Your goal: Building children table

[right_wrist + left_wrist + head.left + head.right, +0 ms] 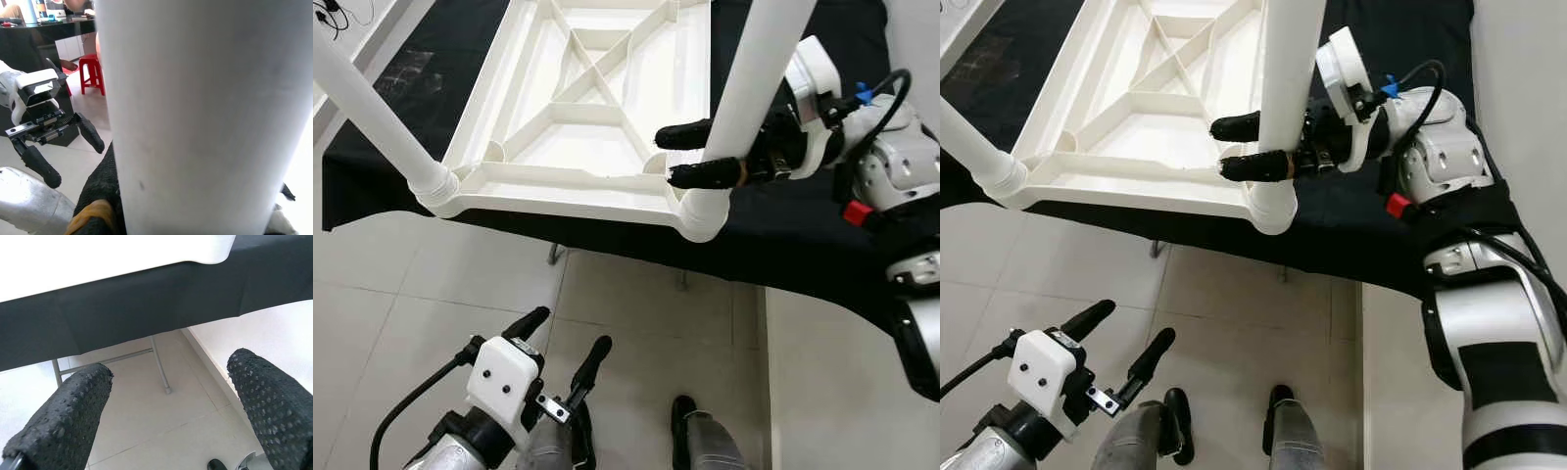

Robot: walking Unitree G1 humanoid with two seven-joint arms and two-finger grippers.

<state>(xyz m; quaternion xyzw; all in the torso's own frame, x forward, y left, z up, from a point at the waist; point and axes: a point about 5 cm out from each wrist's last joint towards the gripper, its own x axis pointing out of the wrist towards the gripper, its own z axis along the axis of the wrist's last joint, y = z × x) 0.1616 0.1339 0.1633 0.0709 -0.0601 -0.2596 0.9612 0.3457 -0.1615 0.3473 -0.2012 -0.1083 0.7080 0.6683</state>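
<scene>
Currently the right gripper (1234, 147) clamps the white round plastic leg (744, 88) just above its corner socket on the upturned white ribbed plastic tabletop (509, 181) (lying on black cloth (783, 245)). Leg-seating step; next likely calls for a straight downward push. Left gripper (570, 343) hangs wide, idle.

The right white table leg runs off the top edge, the left one off the left edge. The near leg hides the middle of the right gripper (1239, 145), and the black-draped worktop (803, 245) is cropped.
</scene>
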